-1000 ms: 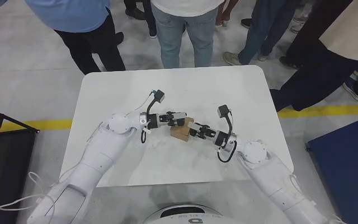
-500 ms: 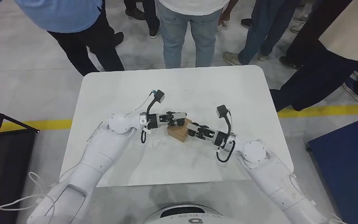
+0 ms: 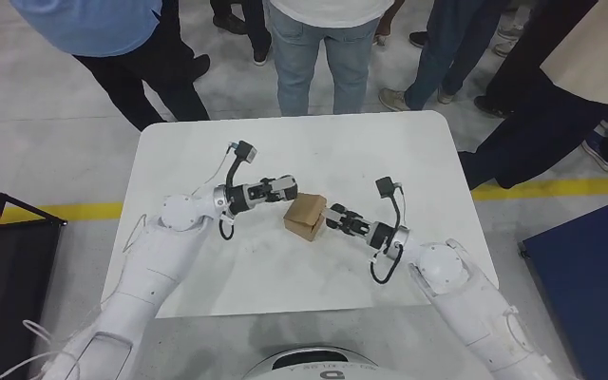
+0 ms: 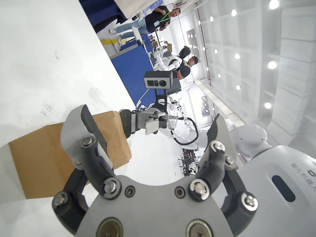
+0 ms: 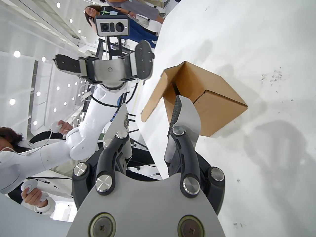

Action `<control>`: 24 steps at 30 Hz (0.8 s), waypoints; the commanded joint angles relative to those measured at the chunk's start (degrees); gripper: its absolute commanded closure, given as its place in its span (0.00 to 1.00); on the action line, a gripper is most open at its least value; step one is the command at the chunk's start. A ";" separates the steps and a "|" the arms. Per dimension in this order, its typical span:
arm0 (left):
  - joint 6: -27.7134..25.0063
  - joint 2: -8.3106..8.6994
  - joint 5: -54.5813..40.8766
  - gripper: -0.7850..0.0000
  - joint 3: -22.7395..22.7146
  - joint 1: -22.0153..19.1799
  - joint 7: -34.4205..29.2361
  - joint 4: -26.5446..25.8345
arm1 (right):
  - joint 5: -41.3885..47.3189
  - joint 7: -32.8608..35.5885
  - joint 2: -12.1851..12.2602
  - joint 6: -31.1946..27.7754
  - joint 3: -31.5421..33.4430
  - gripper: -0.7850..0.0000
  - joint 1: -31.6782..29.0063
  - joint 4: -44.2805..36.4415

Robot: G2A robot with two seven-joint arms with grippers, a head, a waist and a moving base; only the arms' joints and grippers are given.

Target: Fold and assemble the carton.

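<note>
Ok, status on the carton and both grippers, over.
Carton on table, one flap loose. Left gripper open, off it. Right gripper part shut at flap. Nothing blocking.

**Carton loose between my two grippers**

Low and to one side of my left gripper (image 3: 288,187), the carton (image 3: 306,218) sits on the table. My right gripper (image 3: 333,216) crowds its opposite side. I can pass over the table (image 3: 237,271) on either side of each gripper.

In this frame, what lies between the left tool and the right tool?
The carton sits between the left tool and the right tool, clearest in the top view.
</note>
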 commanded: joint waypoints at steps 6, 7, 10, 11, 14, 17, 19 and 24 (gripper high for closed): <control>3.69 1.77 1.78 0.00 -5.73 5.66 1.16 0.57 | -9.17 -3.92 0.23 2.90 0.37 0.53 -1.81 -5.44; 3.90 1.71 1.49 0.00 -5.53 5.70 1.50 1.68 | -10.39 -4.41 0.24 3.57 0.21 0.52 -2.15 -6.34; 3.51 1.31 0.53 0.00 -4.19 4.87 1.98 5.03 | -13.63 -4.97 0.22 5.63 -0.42 0.52 -2.69 -8.34; 3.35 1.10 0.24 0.00 -3.50 4.40 1.99 6.23 | -14.40 -4.98 0.19 6.30 -0.70 0.53 -2.69 -8.69; 2.81 0.42 -0.25 0.00 -1.28 2.55 1.77 9.10 | -15.53 -4.92 0.05 7.58 -1.48 0.53 -2.31 -9.14; 2.61 -0.30 -0.49 0.00 1.05 0.77 1.27 11.08 | -15.92 -4.52 -0.07 8.22 -2.04 0.52 -1.76 -9.23; 2.48 -0.75 -0.50 0.00 2.40 -0.34 1.12 12.19 | -15.99 -4.31 -0.14 8.52 -2.25 0.52 -1.44 -9.41; 1.84 -1.54 -1.15 0.00 4.29 -2.29 0.96 14.86 | -18.31 -4.57 -0.26 10.20 -2.72 0.51 -0.88 -9.99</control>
